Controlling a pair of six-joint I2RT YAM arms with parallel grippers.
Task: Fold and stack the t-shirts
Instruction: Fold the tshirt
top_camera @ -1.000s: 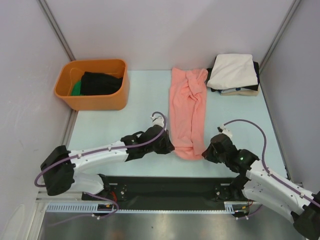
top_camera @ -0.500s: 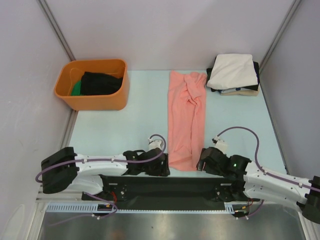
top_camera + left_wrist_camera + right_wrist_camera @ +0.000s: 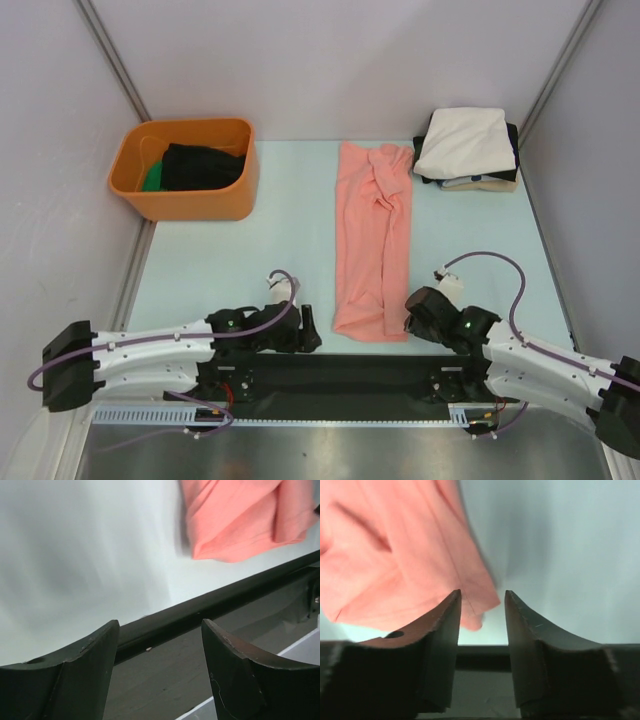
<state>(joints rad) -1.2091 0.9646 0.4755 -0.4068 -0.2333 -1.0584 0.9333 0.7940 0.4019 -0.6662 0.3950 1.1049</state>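
My right hand [image 3: 482, 595] sits at the near right corner of the salmon-pink t-shirt [image 3: 372, 240], fingers part-way apart. The hem corner shows in the gap, and as far as I can see it isn't pinched. My left hand [image 3: 160, 625] is spread wide and holding nothing, off to the left of the shirt's near edge, by the dark rail [image 3: 200, 612] at the front of the desk [image 3: 220, 260]. The shirt lies in a long narrow strip down the middle of the desk, doubled lengthwise and rumpled at the far end. It's light, limp cloth that will sag and slide, so I'd take it by the two near corners, pinching through every layer so none peels away. At the far right sits the folded stack [image 3: 468, 145], cream-white on top over black and tan. At the far left, the orange tub [image 3: 140, 190] holds dark and green cloth.
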